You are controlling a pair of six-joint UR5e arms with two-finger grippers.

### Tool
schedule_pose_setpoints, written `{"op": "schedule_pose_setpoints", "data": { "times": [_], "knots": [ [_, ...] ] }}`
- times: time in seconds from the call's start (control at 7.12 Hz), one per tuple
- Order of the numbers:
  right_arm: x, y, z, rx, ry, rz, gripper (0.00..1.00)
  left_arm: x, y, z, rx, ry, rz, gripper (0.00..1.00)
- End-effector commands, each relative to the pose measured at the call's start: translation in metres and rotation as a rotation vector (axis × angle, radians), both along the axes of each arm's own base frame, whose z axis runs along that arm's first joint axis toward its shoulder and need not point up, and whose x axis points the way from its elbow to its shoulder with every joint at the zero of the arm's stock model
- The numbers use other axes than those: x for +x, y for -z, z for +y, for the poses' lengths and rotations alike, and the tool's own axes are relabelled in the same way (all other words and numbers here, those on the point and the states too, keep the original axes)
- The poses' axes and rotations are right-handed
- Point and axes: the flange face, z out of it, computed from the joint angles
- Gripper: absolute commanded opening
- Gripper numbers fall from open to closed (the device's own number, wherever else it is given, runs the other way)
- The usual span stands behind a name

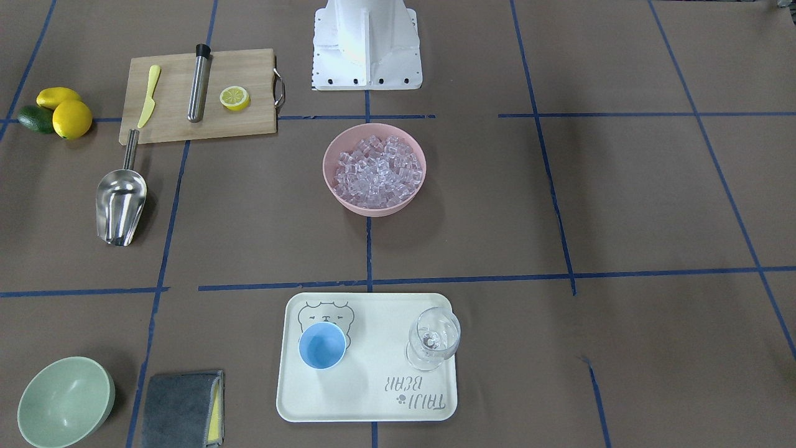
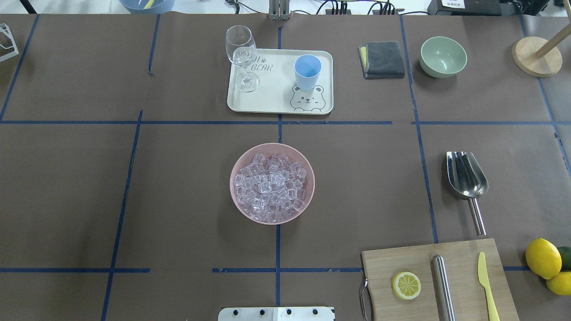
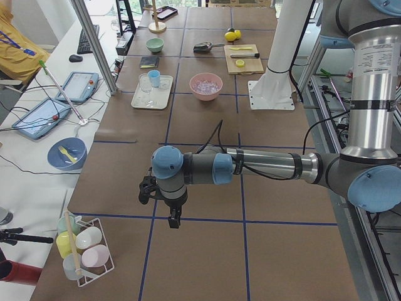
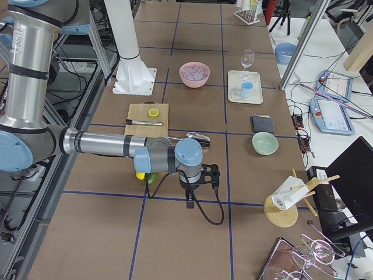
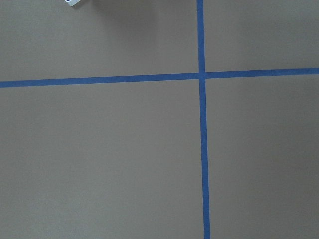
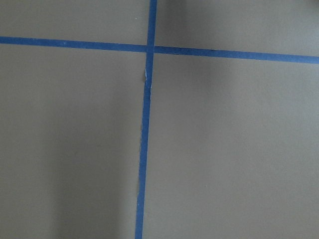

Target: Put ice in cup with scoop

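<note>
The ice is piled in a pink bowl at the table's middle; it also shows in the front view. The light-blue cup stands upright and empty on a cream tray. The silver scoop lies flat on the table at the robot's right, its handle toward the cutting board. My left gripper and right gripper show only in the side views, each over bare table far from these things. I cannot tell whether they are open or shut.
A wine glass stands on the tray beside the cup. A cutting board holds a lemon half, a steel cylinder and a yellow knife. Lemons, a grey cloth and a green bowl lie on the right side.
</note>
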Motion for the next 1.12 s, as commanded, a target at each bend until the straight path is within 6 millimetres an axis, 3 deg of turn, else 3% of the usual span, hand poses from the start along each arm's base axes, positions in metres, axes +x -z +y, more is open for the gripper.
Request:
{"op": "schedule_pose_setpoints", "data": {
  "times": [0.0,0.7,0.98],
  "knots": [
    [-0.001,0.001,-0.002,0.003,0.002,-0.001,1.0,0.0,0.005,-0.003,0.021,-0.006,-0.003,1.0],
    [-0.001,0.007,-0.008,0.02,0.002,0.0,1.0,0.001,0.021,-0.013,0.052,-0.004,0.007,1.0],
    [-0.002,0.02,-0.015,0.141,0.001,-0.005,1.0,0.0,0.021,-0.013,0.055,-0.007,0.004,1.0]
  ]
}}
